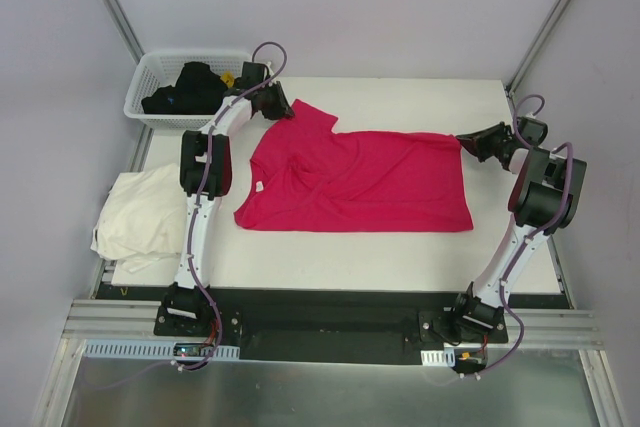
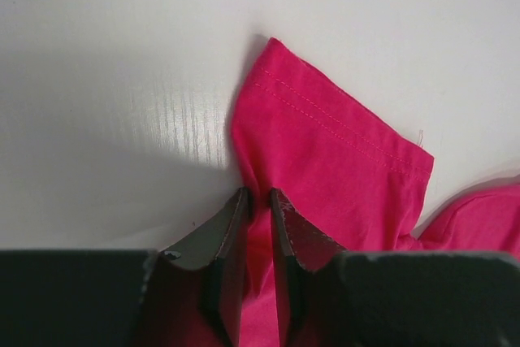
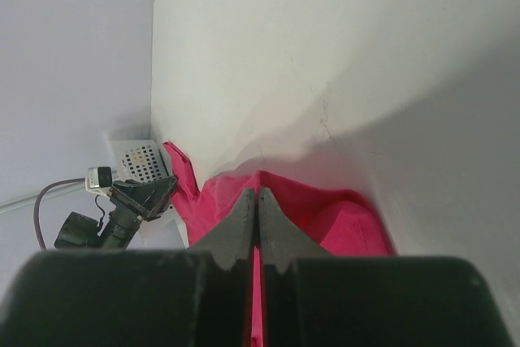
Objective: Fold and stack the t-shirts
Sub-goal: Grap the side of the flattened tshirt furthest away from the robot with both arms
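The magenta-red t-shirt [image 1: 360, 182] lies spread across the middle of the white table, wrinkled near its collar. My left gripper [image 1: 288, 112] is at its far-left sleeve [image 2: 325, 136]. In the left wrist view the gripper [image 2: 260, 194] has its jaws nearly together, with a fold of sleeve cloth pinched between them. My right gripper [image 1: 466, 142] is shut on the shirt's far-right hem corner. The right wrist view shows the gripper [image 3: 257, 193] with red cloth [image 3: 325, 213] running between its closed fingers. The cream-white t-shirt [image 1: 140, 212] lies crumpled at the table's left edge, beside the left arm.
A white lattice basket [image 1: 150, 72] stands at the back left, with dark clothes [image 1: 190, 87] in it, just behind the left gripper. Frame posts rise at both back corners. The table's right edge runs close to the right arm.
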Robot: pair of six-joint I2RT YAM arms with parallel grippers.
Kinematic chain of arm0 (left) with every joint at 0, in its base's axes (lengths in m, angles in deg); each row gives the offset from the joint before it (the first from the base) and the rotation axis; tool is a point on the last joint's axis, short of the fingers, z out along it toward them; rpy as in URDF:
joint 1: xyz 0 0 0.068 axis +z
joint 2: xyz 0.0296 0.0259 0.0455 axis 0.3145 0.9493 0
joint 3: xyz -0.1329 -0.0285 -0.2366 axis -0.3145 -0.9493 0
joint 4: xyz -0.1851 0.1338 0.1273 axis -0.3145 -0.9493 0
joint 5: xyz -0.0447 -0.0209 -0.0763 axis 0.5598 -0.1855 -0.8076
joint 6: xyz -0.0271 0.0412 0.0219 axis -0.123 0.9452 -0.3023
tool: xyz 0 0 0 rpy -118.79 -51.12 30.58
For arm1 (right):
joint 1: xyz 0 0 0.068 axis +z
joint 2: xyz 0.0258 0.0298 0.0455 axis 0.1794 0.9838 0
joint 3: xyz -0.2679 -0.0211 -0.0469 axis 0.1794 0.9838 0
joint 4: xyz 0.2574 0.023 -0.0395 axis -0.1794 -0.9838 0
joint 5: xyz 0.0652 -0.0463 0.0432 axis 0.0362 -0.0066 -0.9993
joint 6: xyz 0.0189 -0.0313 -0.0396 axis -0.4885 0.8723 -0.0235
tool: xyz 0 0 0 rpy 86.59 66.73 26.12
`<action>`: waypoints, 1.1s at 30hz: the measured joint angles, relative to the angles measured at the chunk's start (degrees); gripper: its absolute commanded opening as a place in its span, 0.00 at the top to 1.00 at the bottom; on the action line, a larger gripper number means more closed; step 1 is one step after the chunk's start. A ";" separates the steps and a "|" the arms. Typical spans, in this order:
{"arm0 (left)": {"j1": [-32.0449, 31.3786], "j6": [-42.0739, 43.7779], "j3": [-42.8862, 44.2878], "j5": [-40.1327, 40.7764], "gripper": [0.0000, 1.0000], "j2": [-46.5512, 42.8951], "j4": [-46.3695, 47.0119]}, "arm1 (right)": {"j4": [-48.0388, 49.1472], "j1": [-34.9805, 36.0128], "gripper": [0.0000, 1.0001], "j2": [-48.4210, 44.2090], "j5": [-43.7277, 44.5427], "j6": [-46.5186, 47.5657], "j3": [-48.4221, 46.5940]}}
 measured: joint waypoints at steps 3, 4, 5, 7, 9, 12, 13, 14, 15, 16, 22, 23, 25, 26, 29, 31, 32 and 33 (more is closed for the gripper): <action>-0.09 0.02 0.15 0.00 0.88 0.02 -0.33 | 0.02 -0.02 0.99 0.00 -0.28 -0.13 0.00; -0.11 0.04 0.15 0.02 0.89 0.02 -0.42 | 0.11 -0.02 0.99 0.00 -0.46 -0.20 0.00; -0.11 0.04 0.15 0.02 0.90 0.02 -0.50 | 0.17 -0.02 0.99 0.00 -0.57 -0.28 0.00; -0.13 0.04 0.15 0.02 0.95 0.02 -0.81 | 0.33 -0.02 0.99 0.00 -0.70 -0.42 0.00; -0.26 0.09 0.15 0.09 1.00 0.02 -1.01 | 0.35 -0.02 0.99 0.00 -0.90 -0.44 0.00; -0.61 0.20 0.15 0.13 1.00 0.02 -1.05 | 0.37 -0.04 0.99 0.00 -1.05 -0.57 0.02; -0.76 0.24 0.15 0.22 1.00 0.02 -1.05 | 0.39 -0.07 0.99 0.00 -1.09 -0.59 0.04; -0.87 0.31 0.15 0.26 1.00 0.02 -1.05 | 0.44 -0.07 0.99 0.00 -1.11 -0.61 0.11; -0.92 0.37 0.15 0.35 1.00 0.02 -1.05 | 0.52 -0.09 0.99 0.00 -1.11 -0.63 0.22; -1.22 0.39 0.15 0.57 1.00 0.02 -1.05 | 0.55 -0.11 0.99 0.00 -1.14 -0.66 0.22; -1.62 0.46 0.15 1.81 1.00 -0.04 -1.01 | 1.03 -0.13 0.99 0.00 -1.40 -0.76 0.22; -1.64 0.50 0.13 1.99 1.00 -0.07 -1.03 | 1.11 -0.13 0.99 0.00 -1.53 -0.79 0.22; -1.79 0.74 0.13 2.89 1.00 -0.17 -1.01 | 1.25 -0.13 0.99 0.00 -1.77 -0.81 0.22; -1.88 0.87 0.13 3.34 1.00 -0.22 -1.01 | 1.25 -0.13 0.99 0.00 -1.95 -0.81 0.22; -2.19 1.66 0.02 4.76 1.00 -0.55 -1.09 | 1.27 -0.13 0.99 0.00 -2.16 -0.81 0.24; -2.38 2.05 -0.04 5.81 1.00 -0.90 -1.14 | 1.60 -0.13 0.99 0.00 -2.19 -0.81 0.50; -2.43 2.32 -0.09 6.29 1.00 -1.18 -1.18 | 1.68 -0.13 0.99 0.00 -2.21 -0.81 0.72; -2.62 2.56 -0.13 6.67 1.00 -1.44 -1.22 | 1.68 -0.13 0.99 0.00 -2.25 -0.81 0.94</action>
